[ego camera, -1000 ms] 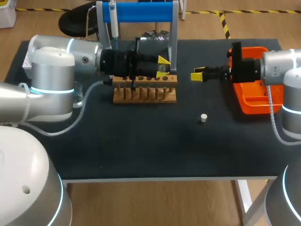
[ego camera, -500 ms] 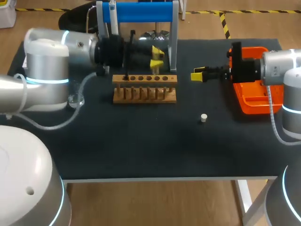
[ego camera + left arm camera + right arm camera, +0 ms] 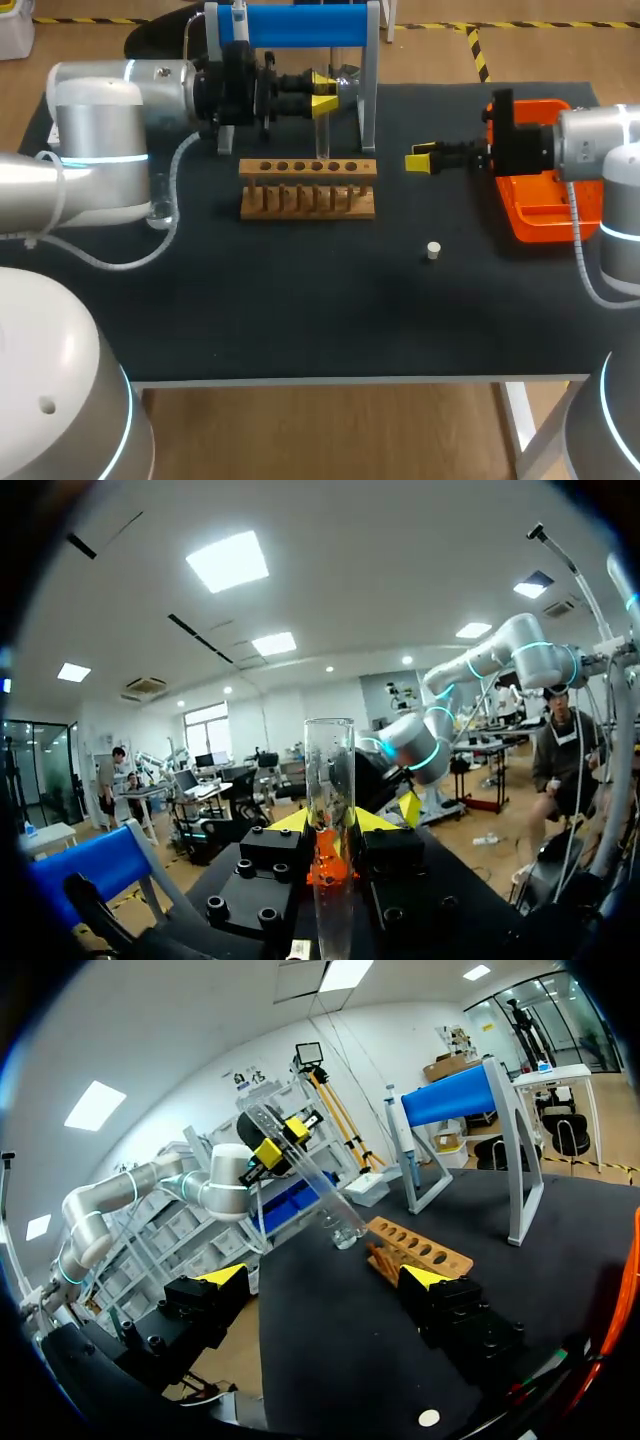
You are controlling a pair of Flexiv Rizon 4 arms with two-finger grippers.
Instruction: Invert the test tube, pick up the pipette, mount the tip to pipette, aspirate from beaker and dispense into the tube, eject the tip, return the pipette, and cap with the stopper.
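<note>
My left gripper (image 3: 322, 102) is shut on a clear test tube (image 3: 320, 128), held above the back of the wooden rack (image 3: 308, 187), in front of the blue pipette stand (image 3: 300, 25). In the left wrist view the tube (image 3: 330, 810) runs between the yellow fingertips (image 3: 287, 821). From the right wrist the tube (image 3: 312, 1198) looks tilted over the rack (image 3: 420, 1250). The pipette (image 3: 240, 40) hangs on the stand's left side. A small white stopper (image 3: 433, 250) lies on the mat. My right gripper (image 3: 420, 160) stands open and empty to the right of the rack, with wide-spread fingers (image 3: 222, 1276).
An orange tray (image 3: 540, 215) sits at the right edge under my right arm. A clear beaker (image 3: 162, 210) stands at the left, partly hidden by my left arm. The stopper (image 3: 429, 1418) lies under my right gripper (image 3: 325, 1280).
My left gripper has risen from the rack and drawn back toward the blue stand, carrying the test tube with it. The right arm has stayed still.
</note>
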